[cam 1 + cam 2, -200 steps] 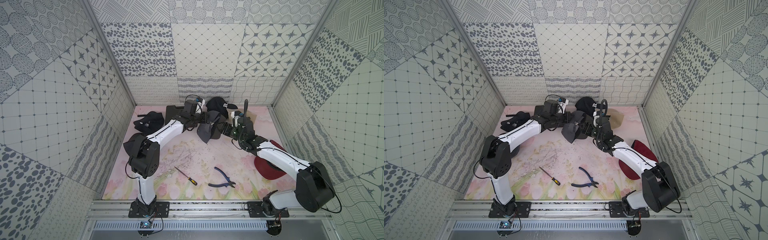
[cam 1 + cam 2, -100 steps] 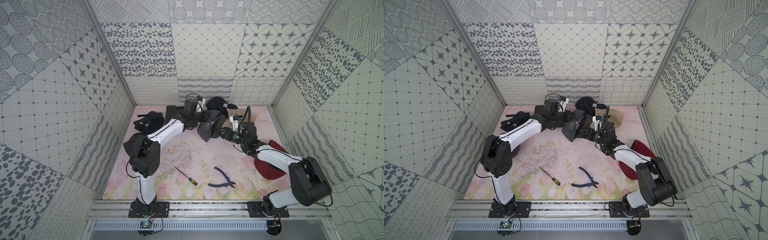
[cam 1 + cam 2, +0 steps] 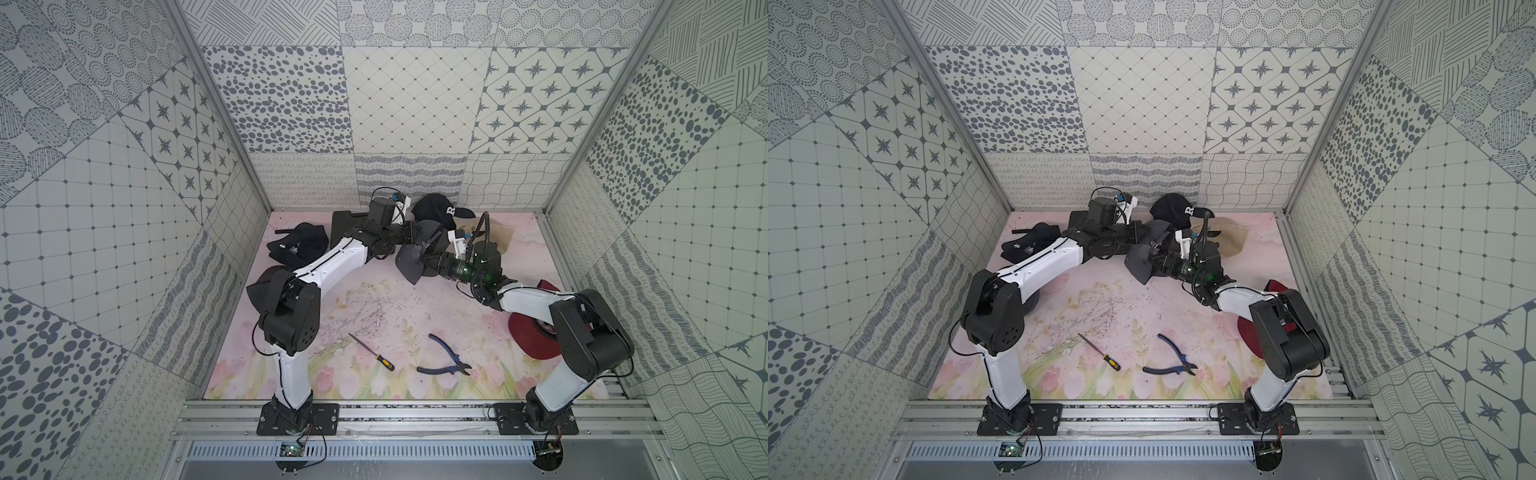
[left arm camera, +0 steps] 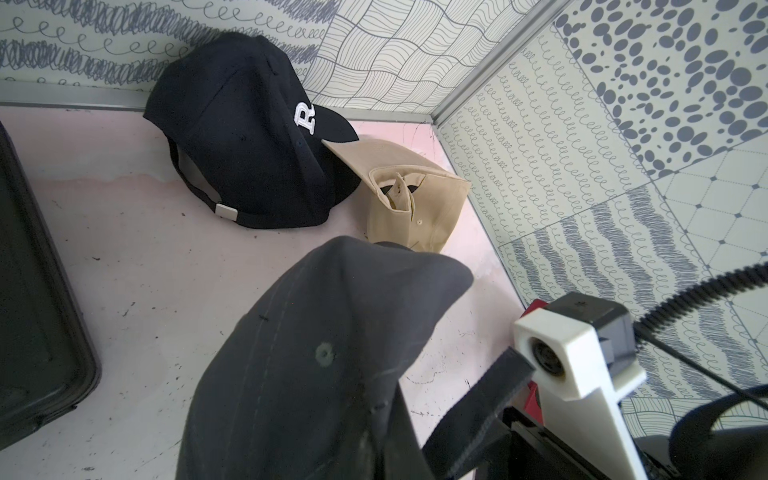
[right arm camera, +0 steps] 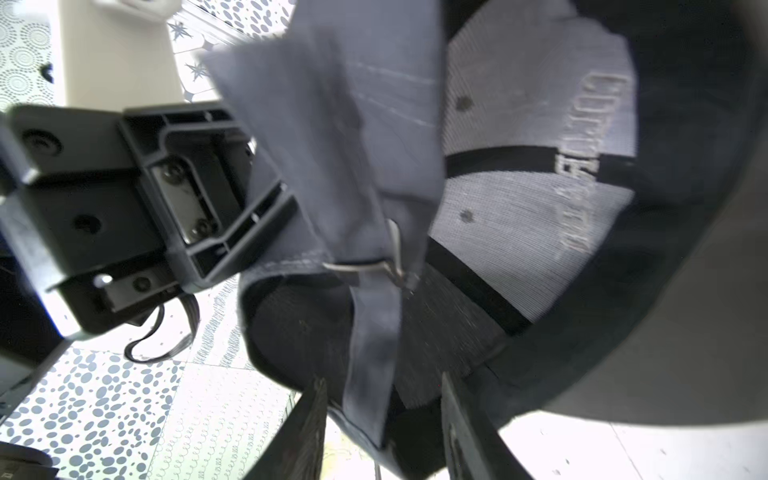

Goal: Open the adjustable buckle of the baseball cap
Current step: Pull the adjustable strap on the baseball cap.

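So the dark grey baseball cap (image 3: 409, 261) is up near the back middle of the table (image 3: 374, 299), hanging between the two arms with its brim pointing down toward the table. The left gripper (image 3: 410, 237) is clamped right down on the cap's fabric at the back edge, jaws fully closed on it, and you can see that pinch pretty clearly in the right wrist view. The right gripper (image 5: 382, 432) is coming at it from the other side and is only partway open. Its two fingers (image 5: 309, 428) stand on either side of the cap's strap (image 5: 370, 332) with a gap on both sides, so it's not squeezing anything. The little metal buckle (image 5: 390, 257) sits higher up that strap, right where it meets the cap's back edge, and the inside of the cap is wide open to that camera. Behind it by the back wall there's a black cap with a white R (image 4: 249, 124) and a beige cap (image 4: 415, 199) just beside it, touching. Nearer the front, a screwdriver (image 3: 374, 353) and blue-handled pliers (image 3: 442, 361) lie flat, well apart from the caps, and a red cap (image 3: 532, 336) sits partly hidden under the right arm.
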`<action>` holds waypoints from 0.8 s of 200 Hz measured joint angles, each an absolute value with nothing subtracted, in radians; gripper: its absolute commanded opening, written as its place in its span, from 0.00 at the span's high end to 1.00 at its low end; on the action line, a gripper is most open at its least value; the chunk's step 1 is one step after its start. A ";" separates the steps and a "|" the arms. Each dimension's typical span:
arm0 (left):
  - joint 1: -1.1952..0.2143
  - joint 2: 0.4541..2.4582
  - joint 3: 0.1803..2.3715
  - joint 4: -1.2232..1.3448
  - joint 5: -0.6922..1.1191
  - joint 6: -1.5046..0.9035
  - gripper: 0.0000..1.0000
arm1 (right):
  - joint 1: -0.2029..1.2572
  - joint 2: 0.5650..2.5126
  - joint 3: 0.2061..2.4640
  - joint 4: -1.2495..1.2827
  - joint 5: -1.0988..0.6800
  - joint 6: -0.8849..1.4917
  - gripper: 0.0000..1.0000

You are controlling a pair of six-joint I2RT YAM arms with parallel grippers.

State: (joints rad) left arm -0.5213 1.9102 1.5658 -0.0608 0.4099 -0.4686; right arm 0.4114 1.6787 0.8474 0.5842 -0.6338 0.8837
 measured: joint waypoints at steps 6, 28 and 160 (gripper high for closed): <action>-0.521 1.910 1.566 -0.060 0.410 -0.469 1.00 | 0.414 1.685 0.854 0.590 -0.635 0.886 0.57; -0.522 1.910 1.566 -0.060 0.410 -0.473 1.00 | 0.419 1.706 0.875 0.607 -0.636 0.896 0.71; -0.473 1.837 1.549 -0.110 0.434 -0.330 0.42 | 0.391 1.530 0.927 0.231 -0.641 0.544 1.00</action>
State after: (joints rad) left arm -0.4728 1.8374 1.5486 -0.1101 0.4335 -0.3298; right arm 0.3912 1.5299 0.9268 0.2306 -0.6415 0.5442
